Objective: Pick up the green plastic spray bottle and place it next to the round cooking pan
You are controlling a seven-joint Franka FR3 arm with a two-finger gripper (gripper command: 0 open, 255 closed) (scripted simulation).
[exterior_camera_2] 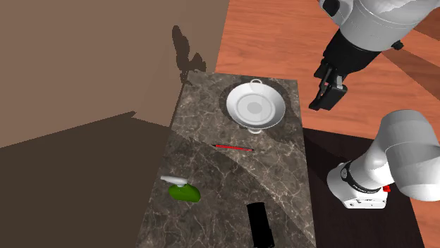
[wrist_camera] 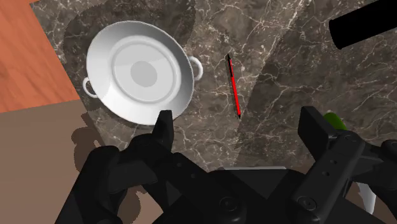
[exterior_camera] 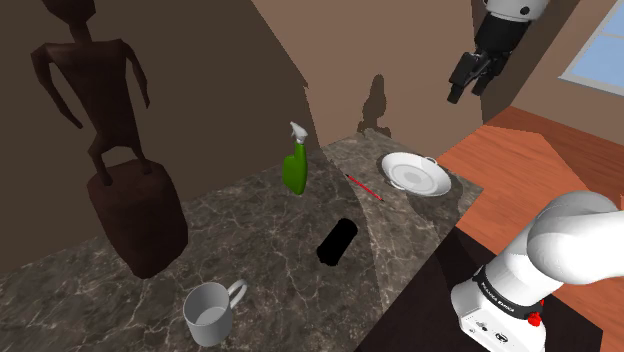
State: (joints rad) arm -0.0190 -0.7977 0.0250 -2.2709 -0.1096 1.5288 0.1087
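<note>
The green spray bottle (exterior_camera: 294,168) with a white trigger head stands upright on the dark marble counter (exterior_camera: 250,260), near the wall. In the second exterior view the bottle (exterior_camera_2: 185,191) sits toward the counter's near end. The round white pan (exterior_camera: 414,174) with two small handles rests at the counter's far corner, and the pan (exterior_camera_2: 255,106) is empty. My black gripper (exterior_camera: 468,78) hangs open high above the pan's end of the counter, holding nothing. In the wrist view the gripper (wrist_camera: 240,130) stands with its fingers apart over the pan (wrist_camera: 140,71), and a sliver of the green bottle (wrist_camera: 336,121) peeks past one finger.
A red pen (exterior_camera: 364,187) lies between bottle and pan. A black cylinder (exterior_camera: 338,241) lies mid-counter, a grey mug (exterior_camera: 210,312) stands near the front, and a tall brown statue (exterior_camera: 110,150) stands at the shoulder view's left. Walls border the counter's far side; wooden floor lies beyond the pan's corner.
</note>
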